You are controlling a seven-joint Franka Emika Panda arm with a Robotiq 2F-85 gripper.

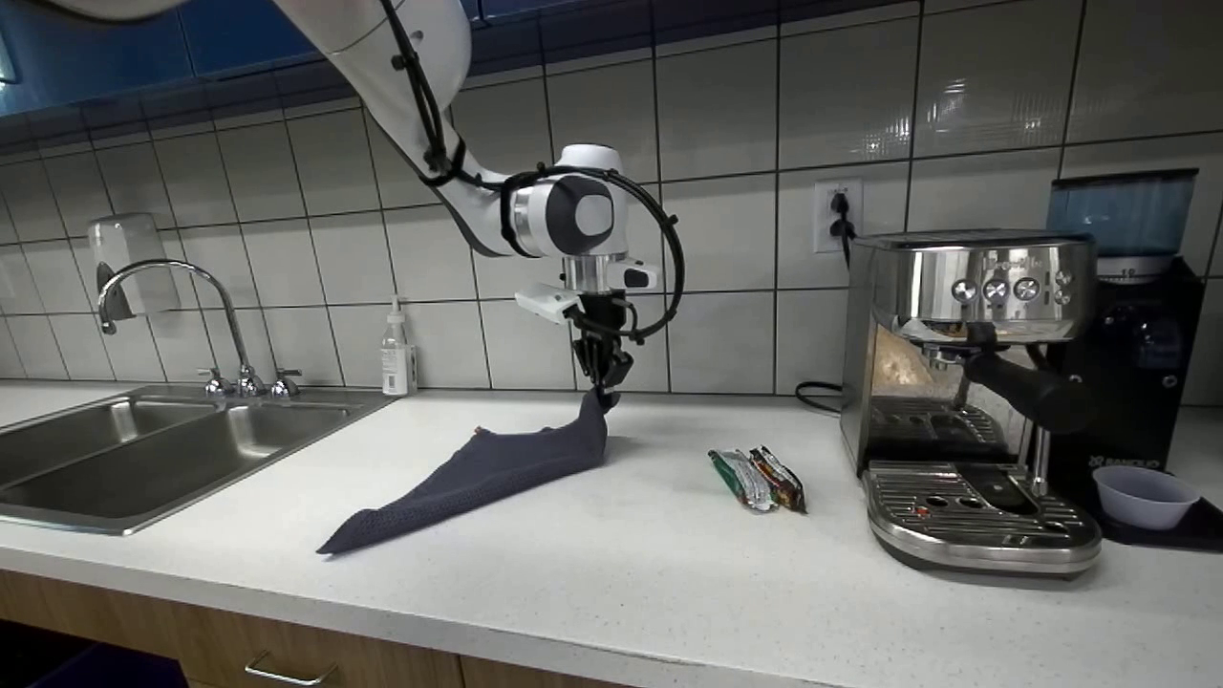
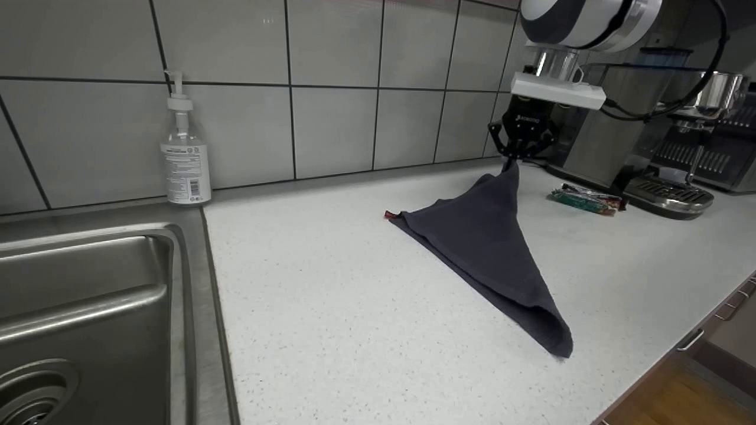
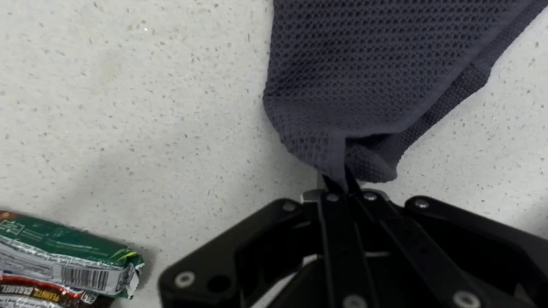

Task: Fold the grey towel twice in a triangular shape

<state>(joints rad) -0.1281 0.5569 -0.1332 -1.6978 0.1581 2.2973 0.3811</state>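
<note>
Robotiq gripper (image 3: 341,184) low over the back of the white speckled countertop (image 2: 307,295), pointing down. Fingers together on one corner of the grey towel (image 2: 481,236), hem running straight in between the tips. A loose flap hangs just beside the pinch; cannot tell whether every layer is caught.

The grey towel: limp, waffle-like weave. Held corner raised off the countertop; the rest slopes down and lies on it, far point toward the front edge. Small red tag (image 2: 390,215) pokes out at a third corner.

Progress: outline reads as a triangle in an exterior view, two layers showing along the loose edge, a rounded fold on the side toward the snack bars (image 1: 750,483). My judgement: first diagonal fold made, second only as far as grip and lift. Left to do: carry the held corner over to the far point, lay it down, let go. Layers sit slightly out of line, so the final triangle may not come out crisp.

Outward: snack bars, two, wrapped, one largely green and silver; near the towel, not touching it. Past them, espresso machine (image 1: 984,287) and coffee grinder (image 1: 1137,401). Opposite side, stainless-steel sink (image 2: 202,307), pump bottle (image 2: 186,168) upright at its back corner.
</note>
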